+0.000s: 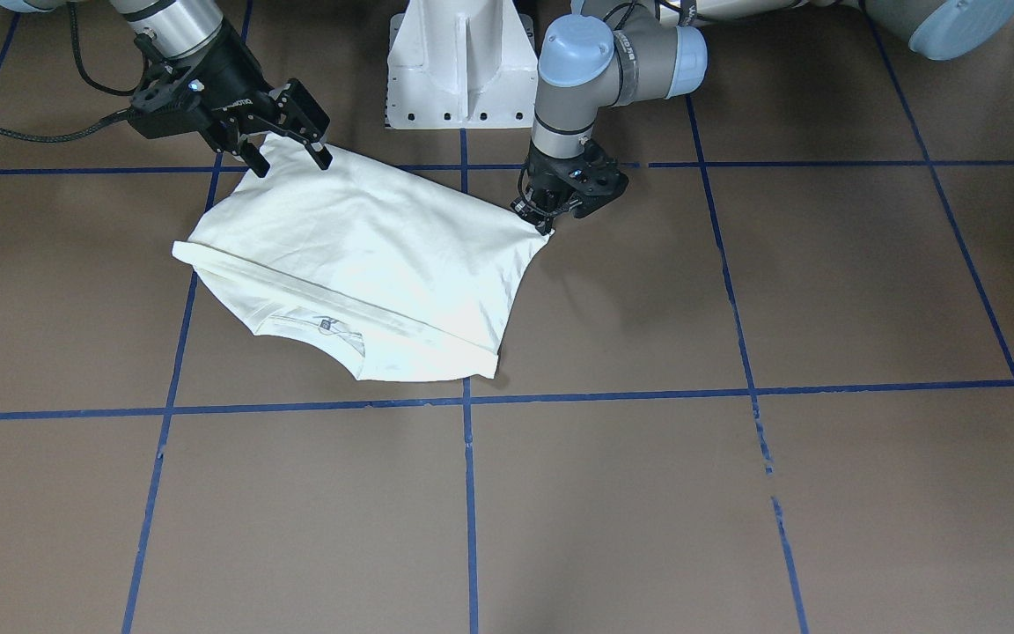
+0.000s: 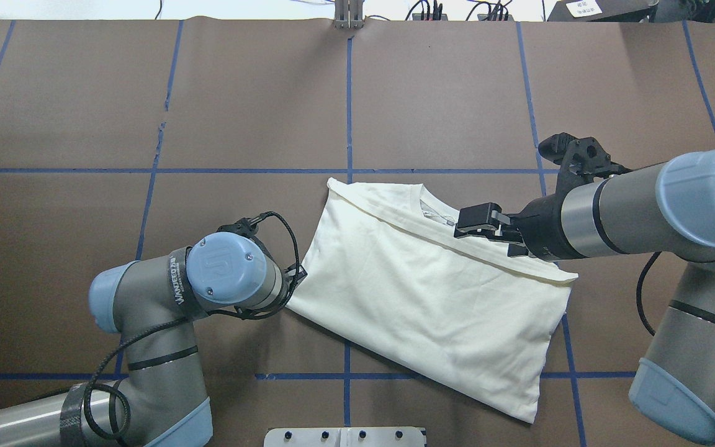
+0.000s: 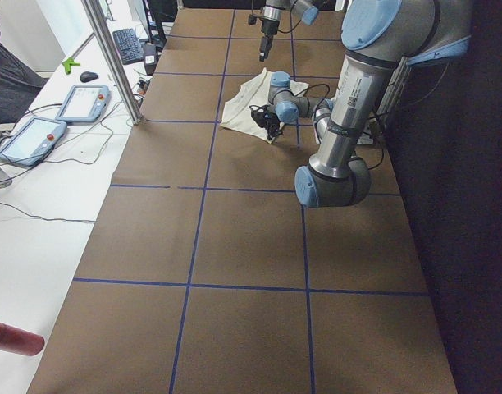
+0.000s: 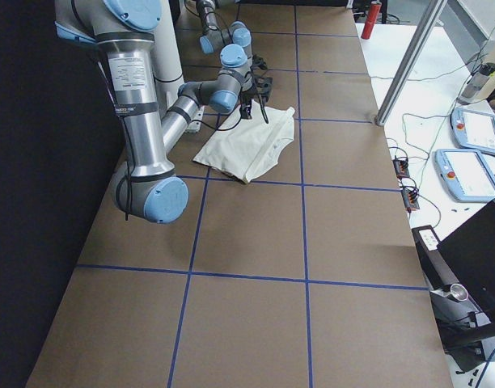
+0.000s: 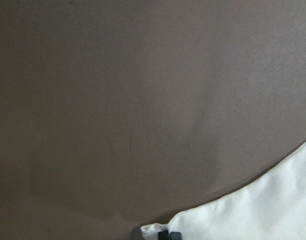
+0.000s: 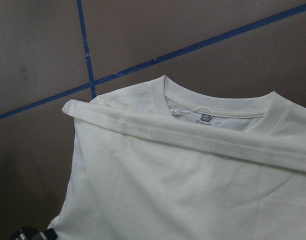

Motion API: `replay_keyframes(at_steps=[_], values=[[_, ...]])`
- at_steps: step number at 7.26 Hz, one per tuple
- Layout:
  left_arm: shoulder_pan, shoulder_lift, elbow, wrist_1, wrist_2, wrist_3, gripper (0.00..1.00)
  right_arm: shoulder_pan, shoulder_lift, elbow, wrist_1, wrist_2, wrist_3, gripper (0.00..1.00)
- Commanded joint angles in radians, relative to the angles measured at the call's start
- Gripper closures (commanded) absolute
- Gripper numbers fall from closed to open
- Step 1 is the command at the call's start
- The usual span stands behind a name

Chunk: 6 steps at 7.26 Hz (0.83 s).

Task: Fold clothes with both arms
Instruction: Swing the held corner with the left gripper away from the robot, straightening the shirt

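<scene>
One white T-shirt point(image 1: 366, 264), two grippers: left gripper point(image 1: 547, 224) pinches its corner, right gripper point(image 1: 291, 162) gapes open.

Grey left arm point(image 2: 159, 335) and right arm point(image 2: 618, 208), light-blue joint caps point(image 2: 227, 270), black cable point(image 1: 40, 138), white pedestal base point(image 1: 461, 62).

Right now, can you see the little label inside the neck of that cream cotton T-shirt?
Yes, the right wrist view shows a small label just inside the ribbed collar of the cream cotton T-shirt.
</scene>
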<state>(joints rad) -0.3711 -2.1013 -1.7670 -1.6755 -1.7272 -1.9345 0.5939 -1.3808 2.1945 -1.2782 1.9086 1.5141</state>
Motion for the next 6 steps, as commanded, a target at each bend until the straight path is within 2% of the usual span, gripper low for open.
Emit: replay_keyframes(at_steps=[1, 3, 6], values=[[-0.086, 0.000, 0.014, 0.002, 0.003, 0.011, 1.00, 0.001, -0.006, 0.001, 0.000, 0.001, 0.000, 0.00], [-0.144, -0.047, 0.099, -0.006, 0.078, 0.063, 1.00, 0.001, -0.007, 0.004, 0.000, 0.000, 0.000, 0.00], [-0.288, -0.234, 0.419, -0.166, 0.081, 0.165, 1.00, 0.004, -0.007, 0.004, 0.000, -0.003, 0.000, 0.00]])
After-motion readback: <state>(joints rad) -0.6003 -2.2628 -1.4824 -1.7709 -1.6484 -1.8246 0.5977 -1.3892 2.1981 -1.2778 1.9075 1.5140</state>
